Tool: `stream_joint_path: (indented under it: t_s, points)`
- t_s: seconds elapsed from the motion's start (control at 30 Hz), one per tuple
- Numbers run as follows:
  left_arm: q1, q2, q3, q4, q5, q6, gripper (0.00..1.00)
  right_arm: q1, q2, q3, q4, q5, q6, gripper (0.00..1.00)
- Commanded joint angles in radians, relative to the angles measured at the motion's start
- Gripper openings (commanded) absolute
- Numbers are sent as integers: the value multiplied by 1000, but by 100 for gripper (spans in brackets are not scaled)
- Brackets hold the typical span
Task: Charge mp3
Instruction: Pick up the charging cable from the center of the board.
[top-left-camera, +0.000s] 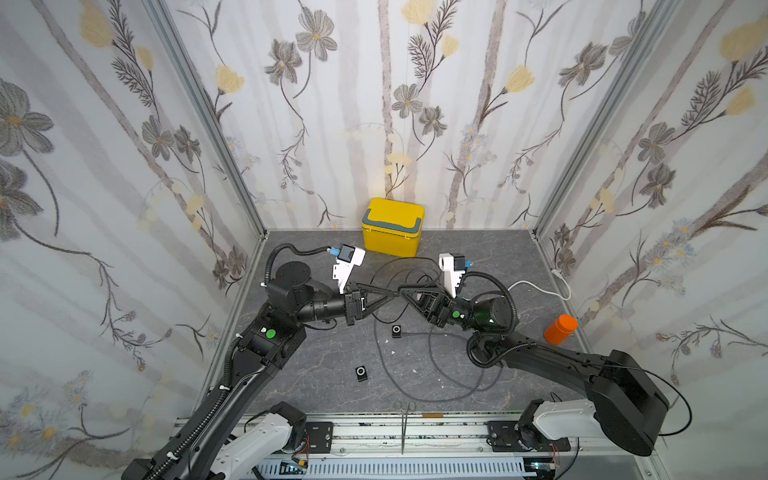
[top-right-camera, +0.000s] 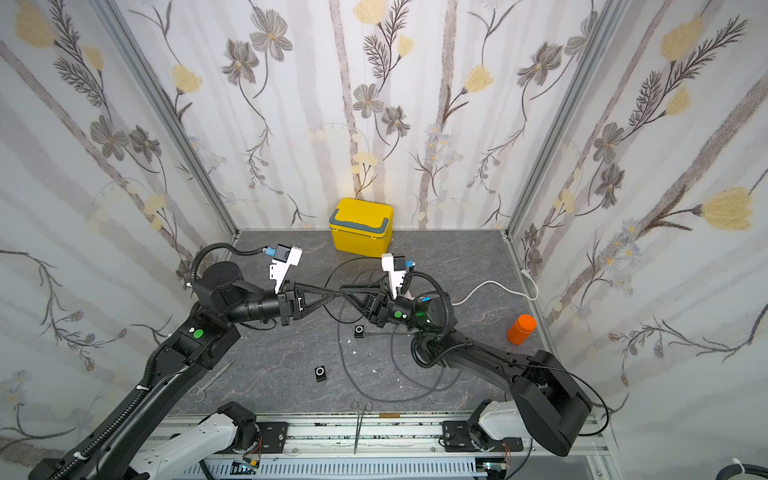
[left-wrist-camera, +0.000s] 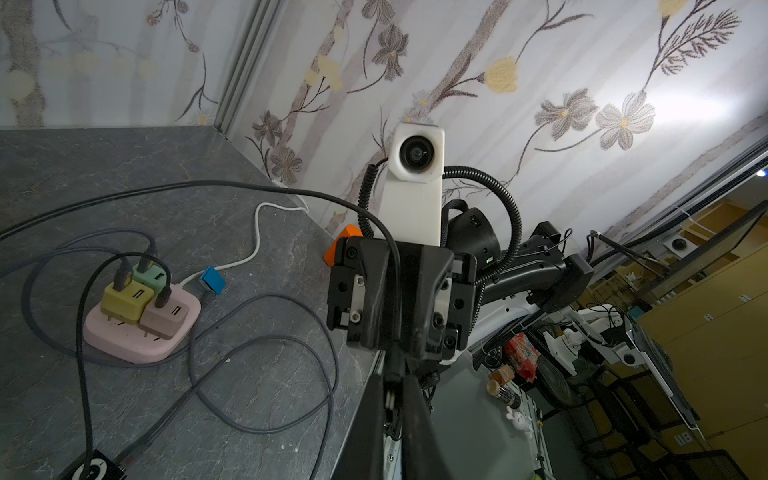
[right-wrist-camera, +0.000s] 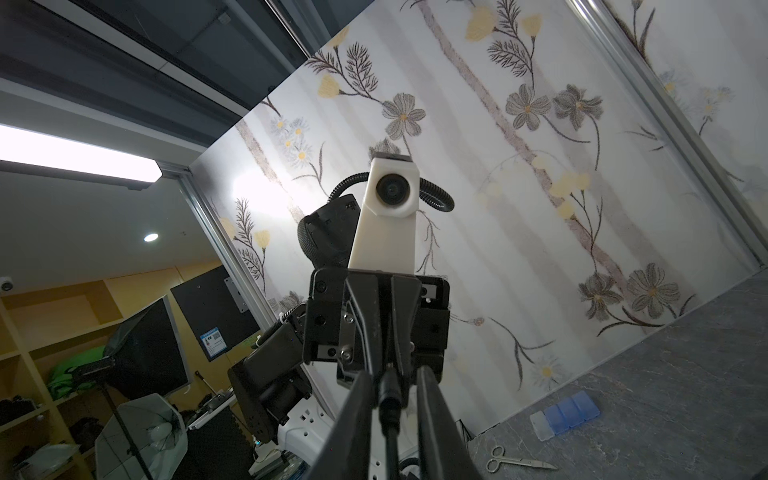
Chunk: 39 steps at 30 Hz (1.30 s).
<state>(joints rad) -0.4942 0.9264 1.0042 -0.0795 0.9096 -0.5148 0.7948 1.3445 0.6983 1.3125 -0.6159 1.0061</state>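
Two small black mp3 players lie on the grey table, one (top-left-camera: 396, 330) with a grey cable running up to it, a second (top-left-camera: 361, 372) nearer the front. Above them my two grippers meet tip to tip. The left gripper (top-left-camera: 395, 292) (left-wrist-camera: 392, 386) is shut on the end of a black cable plug (left-wrist-camera: 389, 401). Around the plug's body (right-wrist-camera: 390, 395) the right gripper (top-left-camera: 402, 291) (right-wrist-camera: 392, 382) has narrow jaws, with a gap still showing on one side. From there the cable (left-wrist-camera: 232, 187) trails back over the right gripper to the table.
A pink power strip (left-wrist-camera: 141, 324) with coloured chargers lies under the right arm, its white cord (top-left-camera: 536, 286) leading to the right wall. A yellow box (top-left-camera: 392, 226) stands at the back, an orange bottle (top-left-camera: 561, 329) at the right. Scissors (top-right-camera: 212, 380) lie at the front left. Loose cable loops (top-left-camera: 415, 395) cover the middle.
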Motion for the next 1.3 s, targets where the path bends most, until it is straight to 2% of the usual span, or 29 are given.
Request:
stream_joint_path:
  t_s: [0.0, 0.1, 0.17, 0.23, 0.37, 0.5, 0.6, 0.73, 0.9, 1.0, 1.27]
  points:
    - [-1, 0, 13, 14, -2, 20, 4, 1, 11, 7, 59, -27, 26, 13]
    - [-1, 5, 17, 10, -1, 24, 3, 1, 22, 8, 55, -40, 31, 11]
    - [-1, 7, 16, 10, -4, 25, 4, 1, 28, 18, 48, -62, 32, 20]
    - [0, 9, 17, 8, -5, 26, 4, 3, 29, 23, 40, -79, 32, 22]
    - [-3, 13, 19, 10, -6, 27, 4, 3, 18, 21, 17, -89, 22, 22]
    - [-5, 14, 23, 9, -1, 29, 3, 3, 1, 17, -16, -82, -5, 15]
    - [-9, 16, 22, 4, 3, 33, 3, 1, -9, 13, -25, -75, -18, 13]
    - [-18, 22, 24, -10, 7, 48, 3, 0, -18, 9, -19, -62, -18, 14]
    - [-36, 31, 31, -37, 9, 75, 3, 0, -17, 7, 20, -57, 15, 20]
    - [-40, 36, 34, -47, 4, 84, 3, 0, -6, 7, 64, -69, 45, 17]
    - [-41, 26, 42, -55, -6, 93, 3, -3, -1, -1, 39, -82, 37, 7]
